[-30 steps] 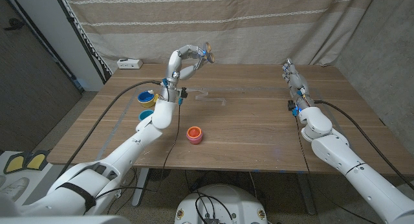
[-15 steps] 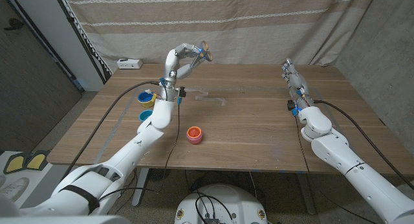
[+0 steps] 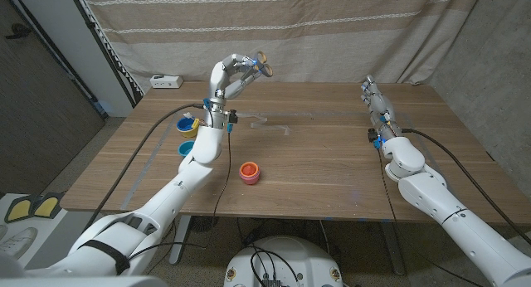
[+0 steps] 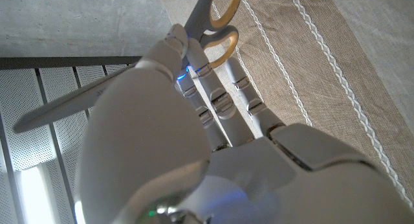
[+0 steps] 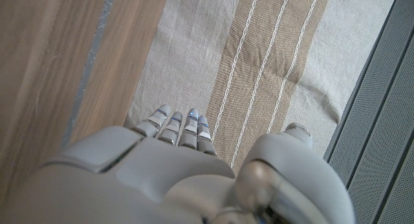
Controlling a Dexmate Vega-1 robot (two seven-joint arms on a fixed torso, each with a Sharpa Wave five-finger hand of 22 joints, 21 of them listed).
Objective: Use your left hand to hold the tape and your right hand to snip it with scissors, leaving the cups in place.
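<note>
The left robot hand (image 3: pixel 235 74) is raised well above the far left part of the wooden surface (image 3: pixel 332 162), and it grips a pair of scissors (image 3: pixel 262 65) rather than any tape. In the left wrist view the scissors (image 4: pixel 217 30) show two loop handles of a yellowish orange colour and long grey metal blades; the fingers (image 4: pixel 213 94) reach up along the handles and the blades run back past the thumb side of the robot hand (image 4: pixel 194 140). From the head view the scissors look small, with the orange handles sticking out beyond the fingertips toward the striped beige curtain (image 3: pixel 332 30) behind the surface. The right robot hand (image 3: pixel 375 104) is stretched out over the far right part of the surface with its fingers straight and close together, holding nothing; the right wrist view shows the same robot hand (image 5: pixel 187 166) with the fingers (image 5: pixel 178 130) extended side by side toward the curtain. A pale, thin strip (image 3: pixel 270 124) lies on the surface just beside the left forearm, too faint to tell whether it is the tape. An orange-pink cup (image 3: pixel 249 172) stands near the middle of the surface, apart from both arms. A blue cup (image 3: pixel 187 124) and a yellow cup (image 3: pixel 187 146) stand near the left edge, close to each other and partly behind the left arm. A white power strip (image 3: pixel 166 81) lies at the far left corner.
</note>
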